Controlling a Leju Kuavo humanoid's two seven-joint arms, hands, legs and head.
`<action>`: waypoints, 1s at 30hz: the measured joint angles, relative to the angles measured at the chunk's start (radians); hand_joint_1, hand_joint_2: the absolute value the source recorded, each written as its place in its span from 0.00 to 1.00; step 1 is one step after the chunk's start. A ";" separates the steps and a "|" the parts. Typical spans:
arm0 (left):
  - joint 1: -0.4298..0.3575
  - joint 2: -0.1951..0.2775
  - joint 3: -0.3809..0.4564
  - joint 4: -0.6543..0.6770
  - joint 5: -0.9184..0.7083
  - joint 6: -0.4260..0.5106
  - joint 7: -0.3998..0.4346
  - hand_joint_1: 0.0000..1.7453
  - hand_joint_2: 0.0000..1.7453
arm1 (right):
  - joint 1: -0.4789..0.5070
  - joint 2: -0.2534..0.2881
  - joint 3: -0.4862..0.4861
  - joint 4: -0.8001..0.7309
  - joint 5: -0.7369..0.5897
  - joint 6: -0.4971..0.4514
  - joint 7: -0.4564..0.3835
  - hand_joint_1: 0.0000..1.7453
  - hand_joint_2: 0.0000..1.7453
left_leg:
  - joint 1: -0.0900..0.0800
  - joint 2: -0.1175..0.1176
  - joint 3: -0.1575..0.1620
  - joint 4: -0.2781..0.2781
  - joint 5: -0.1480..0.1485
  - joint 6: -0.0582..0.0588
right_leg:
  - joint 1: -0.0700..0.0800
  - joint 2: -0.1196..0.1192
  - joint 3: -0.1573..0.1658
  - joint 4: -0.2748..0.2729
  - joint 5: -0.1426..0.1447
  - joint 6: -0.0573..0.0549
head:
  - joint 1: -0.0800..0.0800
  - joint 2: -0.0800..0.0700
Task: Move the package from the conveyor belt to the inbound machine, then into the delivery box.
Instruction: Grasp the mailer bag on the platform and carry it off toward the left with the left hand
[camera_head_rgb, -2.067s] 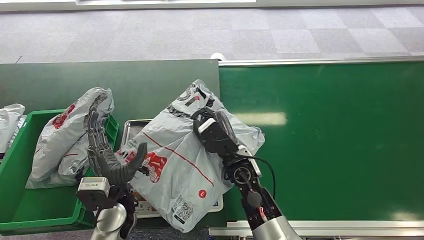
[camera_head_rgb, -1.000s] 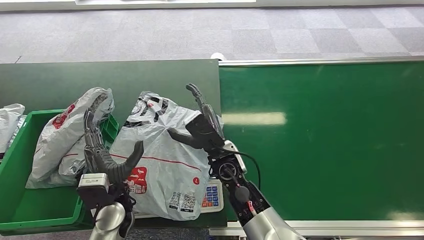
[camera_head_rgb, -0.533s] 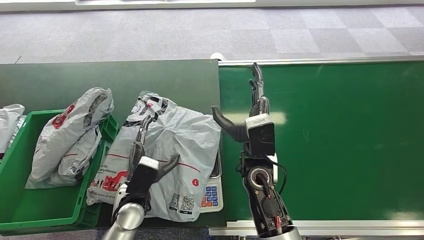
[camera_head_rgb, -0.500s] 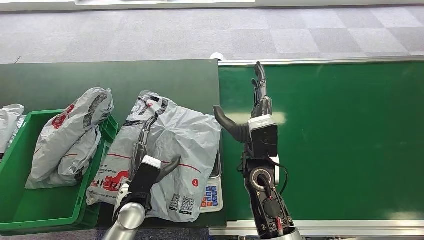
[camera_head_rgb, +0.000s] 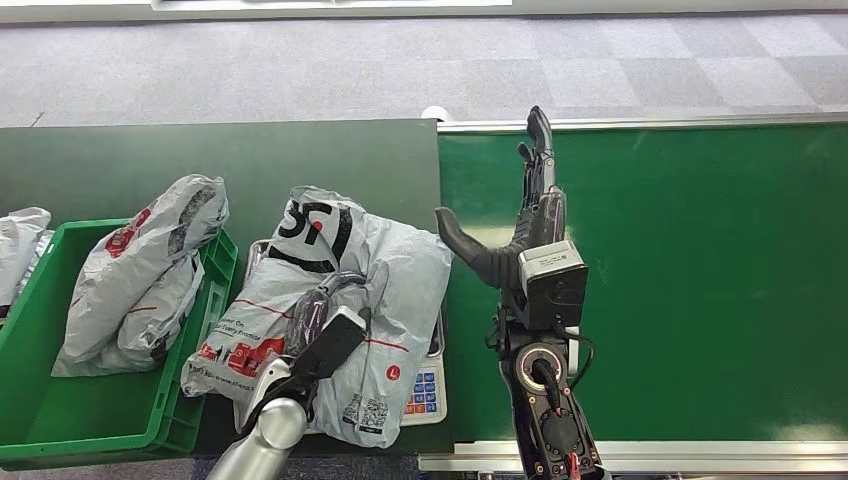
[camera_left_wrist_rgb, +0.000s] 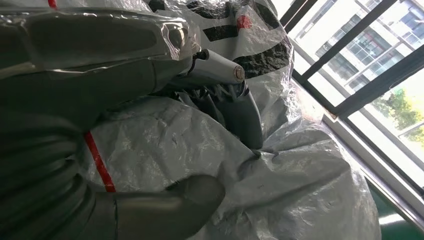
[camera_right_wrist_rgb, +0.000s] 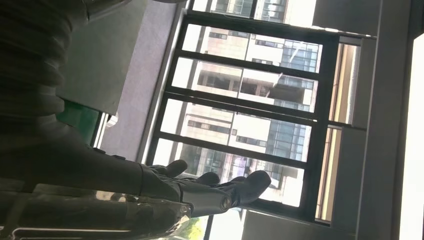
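Lying across the scale (camera_head_rgb: 428, 385), grey package (camera_head_rgb: 390, 275) with long axis toward the far table edge, left hand (camera_head_rgb: 335, 325) gripping it, right hand (camera_head_rgb: 520, 225) spread empty above the conveyor belt (camera_head_rgb: 700, 280), green bin (camera_head_rgb: 60, 420) of bags (camera_head_rgb: 140, 265) just beside.

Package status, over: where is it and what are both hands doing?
Left hand grips the package lying on the scale. Right hand open above the conveyor belt. Green bin holds other bags.

A dark green bench (camera_head_rgb: 120, 160) carries a green crate (camera_head_rgb: 40, 420) and a scale (camera_head_rgb: 425, 385); beside it runs the conveyor belt (camera_head_rgb: 700, 280).
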 joint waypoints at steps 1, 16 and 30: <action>0.000 0.000 0.000 0.001 -0.004 -0.003 0.002 1.00 1.00 | 0.001 0.000 0.000 -0.002 0.000 0.000 0.000 0.00 1.00 | 0.000 0.000 0.000 0.000 0.000 0.000 | 0.000 0.000 0.000 0.000 0.000 0.000 | 0.000 0.000; 0.008 -0.005 0.003 -0.022 0.009 -0.042 -0.015 1.00 1.00 | 0.017 -0.005 -0.001 -0.010 0.006 -0.015 0.003 0.00 1.00 | 0.000 0.000 0.002 0.000 0.000 0.000 | 0.000 0.000 0.002 0.000 0.000 0.000 | 0.000 0.000; 0.088 0.024 -0.028 -0.466 0.162 0.156 -0.235 1.00 1.00 | 0.082 -0.033 -0.067 -0.027 -0.028 -0.042 -0.042 0.00 1.00 | 0.000 0.000 0.000 0.000 0.000 0.000 | 0.000 0.000 -0.001 0.000 0.000 0.000 | 0.000 0.000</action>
